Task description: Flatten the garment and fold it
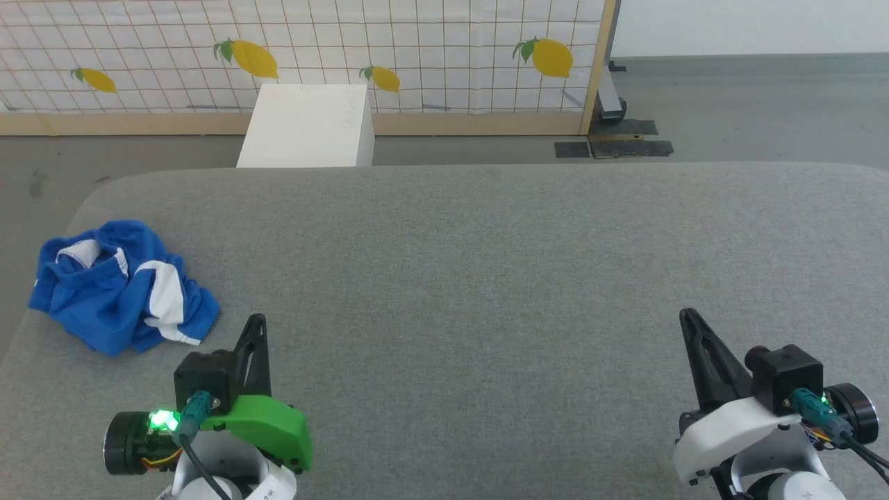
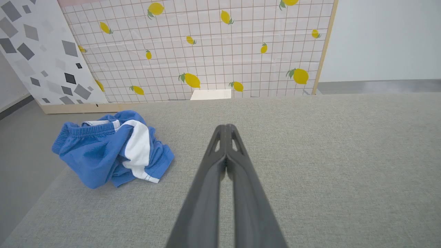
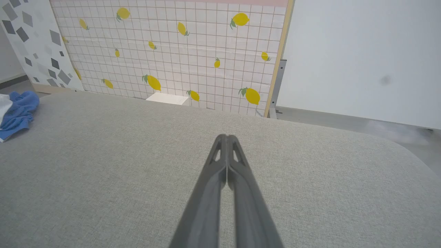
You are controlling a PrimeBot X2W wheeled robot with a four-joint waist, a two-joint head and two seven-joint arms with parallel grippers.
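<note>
The garment [image 1: 118, 285] is a crumpled heap of bright blue fabric with white stripes, lying at the far left edge of the grey padded surface [image 1: 472, 264]. In the left wrist view the garment [image 2: 110, 151] sits ahead and to the left of the fingers, its gathered waistband showing. My left gripper [image 1: 257, 321] hovers shut and empty a short way right of the heap. My right gripper [image 1: 687, 316] is shut and empty too, far over on the right side. In the right wrist view a corner of the garment [image 3: 15, 112] shows at the left edge.
A white box [image 1: 305, 125] stands on the floor beyond the surface's far edge, in front of a lemon-patterned tiled panel [image 1: 417, 48]. The surface's rounded left edge [image 1: 42, 305] runs right beside the heap. Grey floor surrounds the surface.
</note>
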